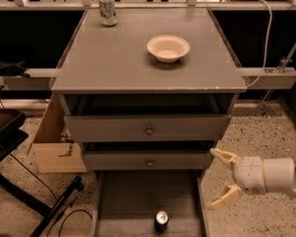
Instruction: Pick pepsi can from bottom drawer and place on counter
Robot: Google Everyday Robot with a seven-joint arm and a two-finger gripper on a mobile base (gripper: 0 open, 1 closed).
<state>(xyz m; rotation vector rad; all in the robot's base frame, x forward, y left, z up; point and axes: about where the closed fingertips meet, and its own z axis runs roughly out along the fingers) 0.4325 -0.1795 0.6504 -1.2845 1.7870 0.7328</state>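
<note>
The pepsi can (pixel 161 220) stands upright in the bottom drawer (pixel 123 196), near its front edge; it is dark with a silver top. The drawer is pulled out. My gripper (pixel 223 178) is open and empty, to the right of the drawer and above its right wall, up and right of the can. Its two cream fingers (pixel 223 156) point left. The counter (pixel 113 58) is the broad grey top of the cabinet above.
A cream bowl (pixel 168 48) sits on the counter right of centre. A pale silver-green can (pixel 107 9) stands at the counter's back left. Two knobbed drawers (pixel 149 130) sit above the bottom one. A cardboard box (pixel 54 142) and a black stand (pixel 19 181) are at the left.
</note>
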